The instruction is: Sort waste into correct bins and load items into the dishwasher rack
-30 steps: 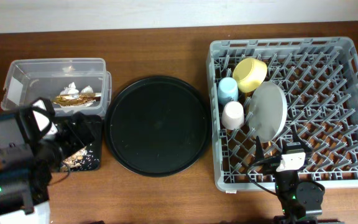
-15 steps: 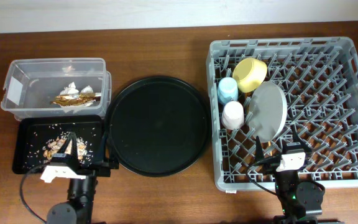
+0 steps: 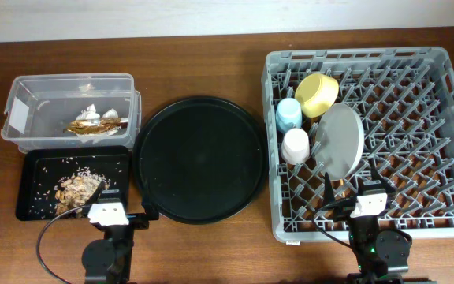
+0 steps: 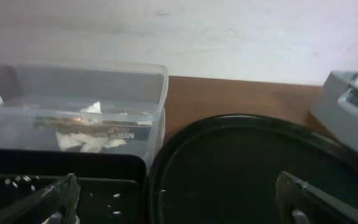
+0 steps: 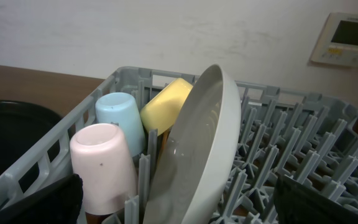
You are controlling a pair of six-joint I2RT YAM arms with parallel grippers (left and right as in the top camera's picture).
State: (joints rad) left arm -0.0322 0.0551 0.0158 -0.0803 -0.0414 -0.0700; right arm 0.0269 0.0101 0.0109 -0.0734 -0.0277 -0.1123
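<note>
Your left fingers (image 4: pixel 51 198) and right fingers (image 5: pixel 328 200) stand spread and empty. Just ahead of the right ones, the plate (image 5: pixel 201 149) looks stiff, slick and breakable: pinch its top rim.

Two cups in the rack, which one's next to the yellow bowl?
The blue cup, right beside the yellow bowl. The pink cup sits one spot further from the bowl, next to the upright plate.

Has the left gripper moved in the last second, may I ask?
Yes: the left gripper drew back rightward, to the near right corner of the black tray.
</note>
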